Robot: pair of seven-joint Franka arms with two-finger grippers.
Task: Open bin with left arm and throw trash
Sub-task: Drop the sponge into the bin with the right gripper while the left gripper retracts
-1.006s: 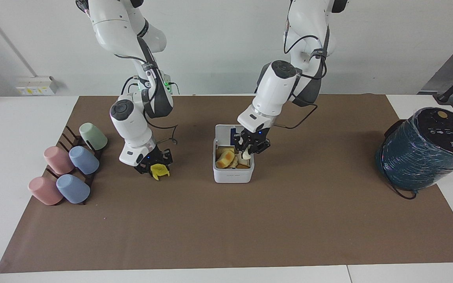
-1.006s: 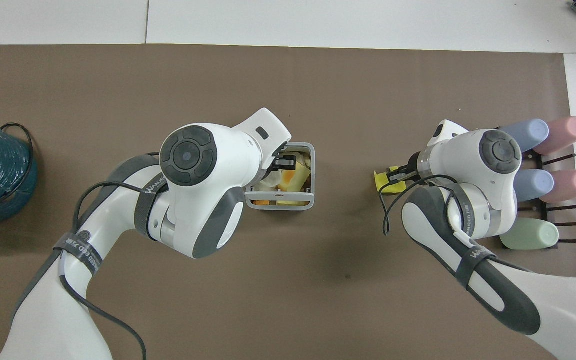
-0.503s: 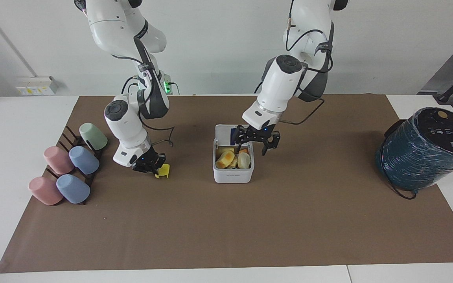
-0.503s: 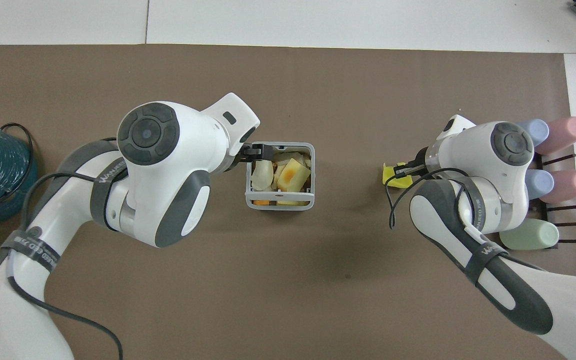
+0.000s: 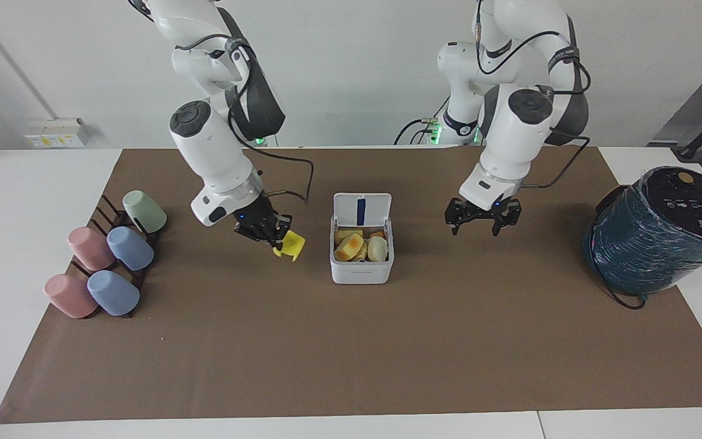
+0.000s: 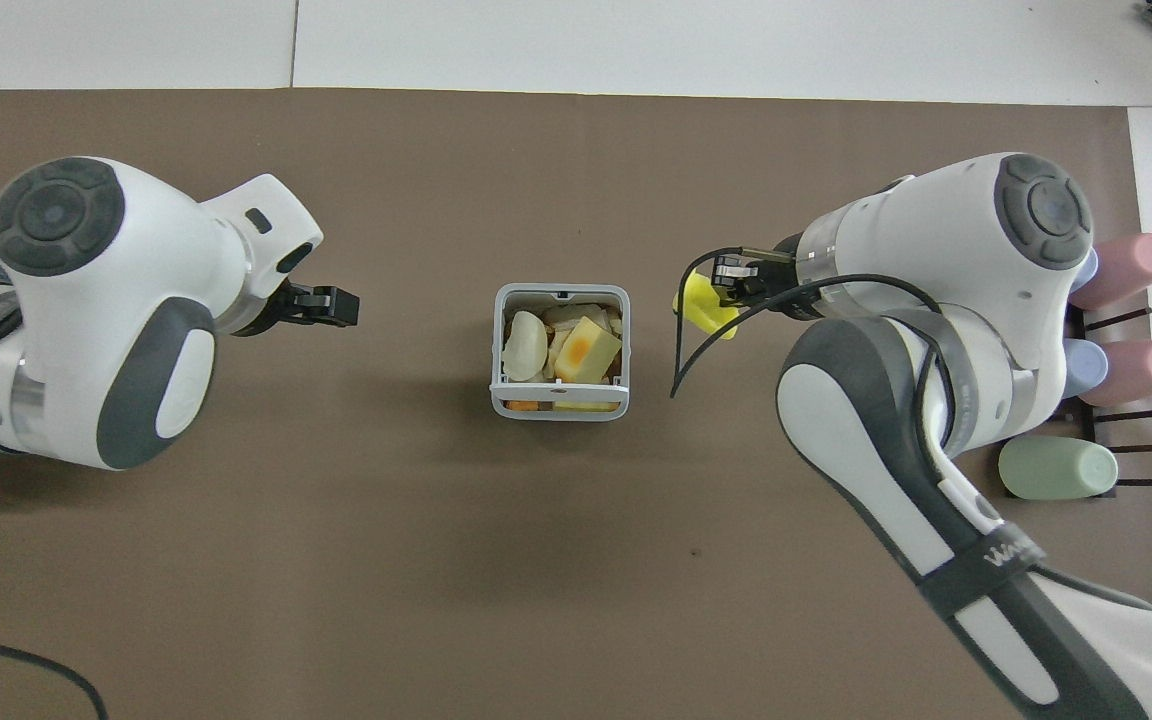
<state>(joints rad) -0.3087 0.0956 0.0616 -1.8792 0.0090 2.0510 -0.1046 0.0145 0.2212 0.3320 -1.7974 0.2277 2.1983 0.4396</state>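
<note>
The white bin (image 5: 361, 271) stands mid-mat with its lid (image 5: 361, 210) swung up and open. It also shows in the overhead view (image 6: 560, 408). Inside lie a pale orange-yellow chunk (image 5: 350, 246) (image 6: 587, 350), a cream-white lump (image 5: 378, 247) (image 6: 524, 341) and other scraps. My right gripper (image 5: 275, 238) (image 6: 723, 290) is shut on the bright yellow piece (image 5: 290, 245) (image 6: 702, 306). It holds the piece above the mat beside the bin, toward the right arm's end. My left gripper (image 5: 482, 225) (image 6: 341, 306) is open and empty above the mat, beside the bin toward the left arm's end.
A big dark-teal wrapped cylinder (image 5: 655, 235) stands at the left arm's end of the table. Several pastel cups (image 5: 107, 262) (image 6: 1121, 320) lie on a dark rack at the right arm's end. A brown mat (image 5: 351, 353) covers the table's middle.
My left gripper let the cream-white lump go in the bin, rose and drew away toward its own end. My right gripper lifted the yellow piece and carried it close to the bin.
</note>
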